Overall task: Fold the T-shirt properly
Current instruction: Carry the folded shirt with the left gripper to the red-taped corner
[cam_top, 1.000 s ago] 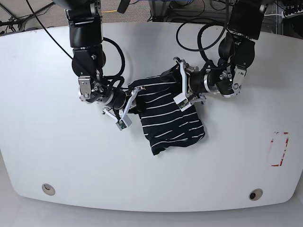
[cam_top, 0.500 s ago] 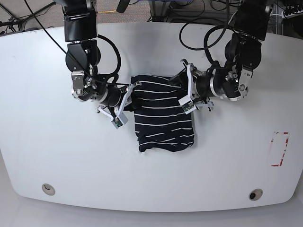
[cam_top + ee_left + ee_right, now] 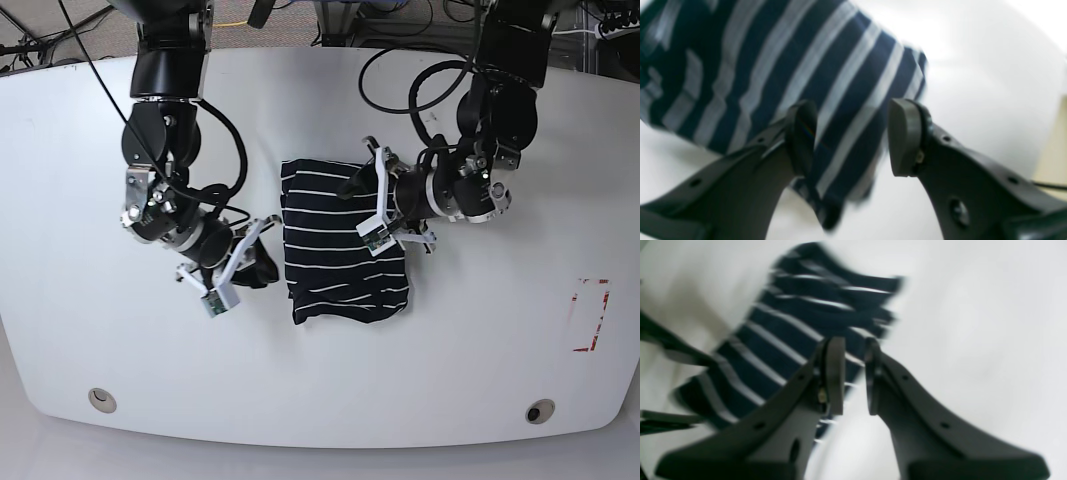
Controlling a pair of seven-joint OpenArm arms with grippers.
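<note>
T-shirt (image 3: 340,245) folded, long axis front-to-back

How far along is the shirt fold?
Mostly done, by the look of it: the T-shirt lies as a compact striped rectangle on the table. In hand: nothing. The left gripper is open above the fabric, and the right gripper, fingers nearly together, holds no cloth. Left: perhaps tidying the uneven lower edge.
</note>
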